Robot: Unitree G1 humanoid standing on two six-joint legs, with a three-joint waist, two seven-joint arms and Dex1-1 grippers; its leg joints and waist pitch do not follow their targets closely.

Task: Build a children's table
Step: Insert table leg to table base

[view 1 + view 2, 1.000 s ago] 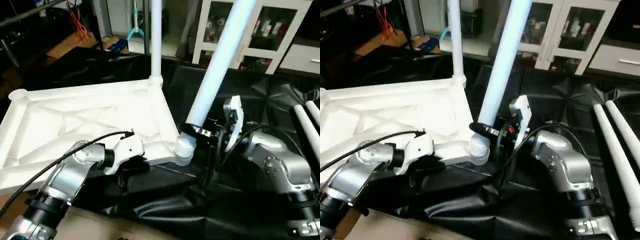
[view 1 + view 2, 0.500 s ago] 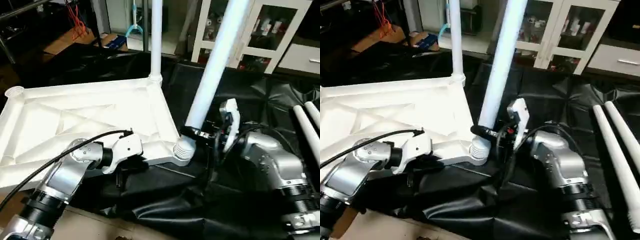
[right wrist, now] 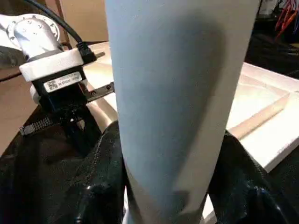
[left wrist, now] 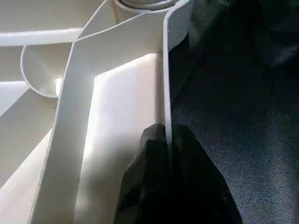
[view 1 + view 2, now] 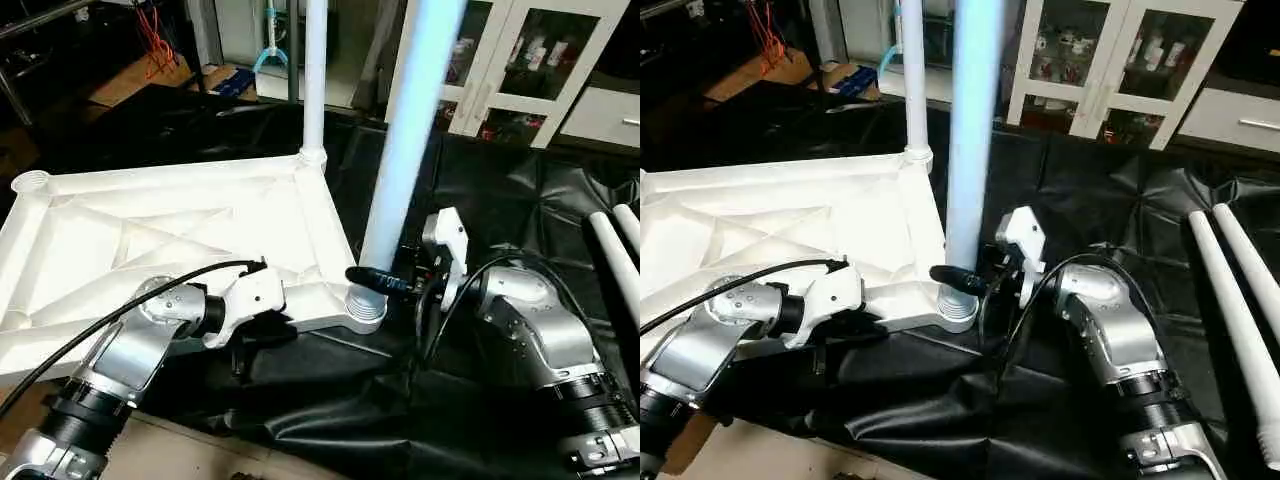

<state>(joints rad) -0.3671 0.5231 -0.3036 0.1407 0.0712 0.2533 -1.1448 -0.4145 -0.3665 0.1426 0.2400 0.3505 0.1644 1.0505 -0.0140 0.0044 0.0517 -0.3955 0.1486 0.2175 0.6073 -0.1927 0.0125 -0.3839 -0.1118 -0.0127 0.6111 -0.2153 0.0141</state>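
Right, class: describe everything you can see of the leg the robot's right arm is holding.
The leg is a long, smooth, white tube, plastic by its look, standing nearly upright and running out of the picture's top. Its lower end sits in the near corner socket of the upturned top. The right gripper clasps it just above the socket, black fingers on either side. Nothing else touches it.

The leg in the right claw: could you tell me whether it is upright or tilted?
Upright: the leg rises straight from the corner socket of the top, with the right claw around its base.
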